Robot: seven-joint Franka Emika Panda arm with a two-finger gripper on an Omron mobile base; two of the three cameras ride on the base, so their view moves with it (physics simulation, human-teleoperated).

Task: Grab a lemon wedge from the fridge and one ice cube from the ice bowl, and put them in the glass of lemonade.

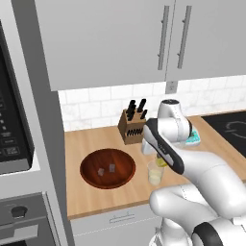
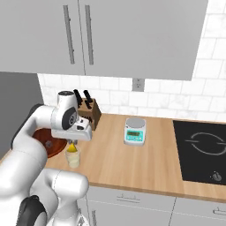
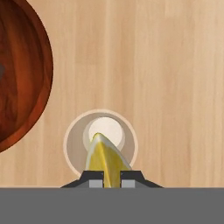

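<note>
Lemon wedge (image 1: 161,162) pinched in the gripper (image 1: 160,162), hanging right above the glass of lemonade (image 1: 155,174) in left base view. Glass stands on the wooden counter (image 1: 96,139), just right of the ice bowl (image 1: 107,168), not touching it. Two pale ice cubes (image 1: 106,169) lie in the bowl. Knife block (image 1: 131,126) at the far wall behind bowl and glass. Wall cabinets (image 1: 115,38) overhead, black cooktop (image 1: 228,127) far right.

Right base view: gripper (image 2: 72,145) points straight down, yellow wedge (image 2: 72,146) between its tips, directly over the glass (image 2: 73,158). Ice bowl (image 2: 48,141) partly hidden behind the arm at left. Kitchen scale (image 2: 134,130) sits mid-counter, well right of the glass. Cooktop (image 2: 201,152) at right, knife block (image 2: 89,112) by the wall.

Hand view: fingertips (image 3: 96,178) pressed on the wedge (image 3: 105,159) from both sides, its pointed end well inside the glass rim (image 3: 100,146) seen from above. Bowl edge (image 3: 24,74) at left, apart from the glass.
</note>
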